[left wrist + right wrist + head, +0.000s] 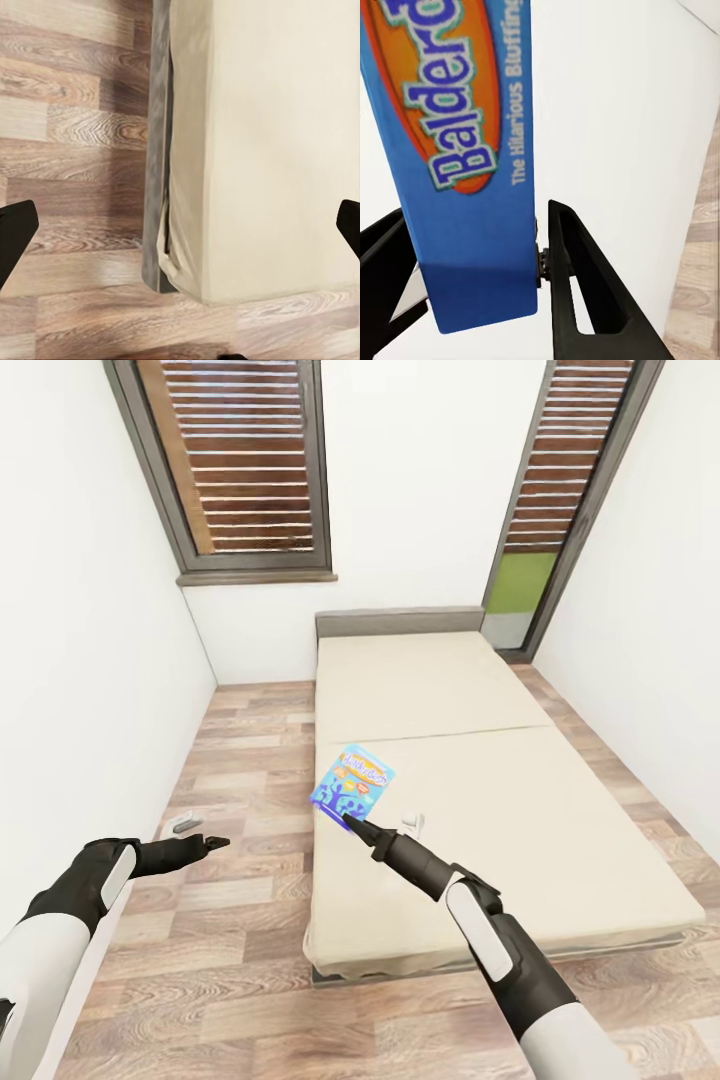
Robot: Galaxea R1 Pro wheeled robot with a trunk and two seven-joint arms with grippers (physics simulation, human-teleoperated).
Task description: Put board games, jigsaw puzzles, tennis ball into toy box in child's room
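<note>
Beige bed [480, 800]: right gripper [349, 819] clamps blue board game [352, 780] at left edge; left gripper [215, 843] spread.

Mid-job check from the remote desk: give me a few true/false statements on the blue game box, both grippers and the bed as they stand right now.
1. The right gripper has the blue board game between its fingers. True; the wrist view shows a finger on each side of the box edge.
2. The blue board game lies flat on the wood floor. False; it is at the near left part of the bed, in the gripper.
3. The left gripper holds a jigsaw puzzle. False; it is open and empty, above the floor beside the bed.
4. The bed's grey headboard stands against the far wall. True.
</note>
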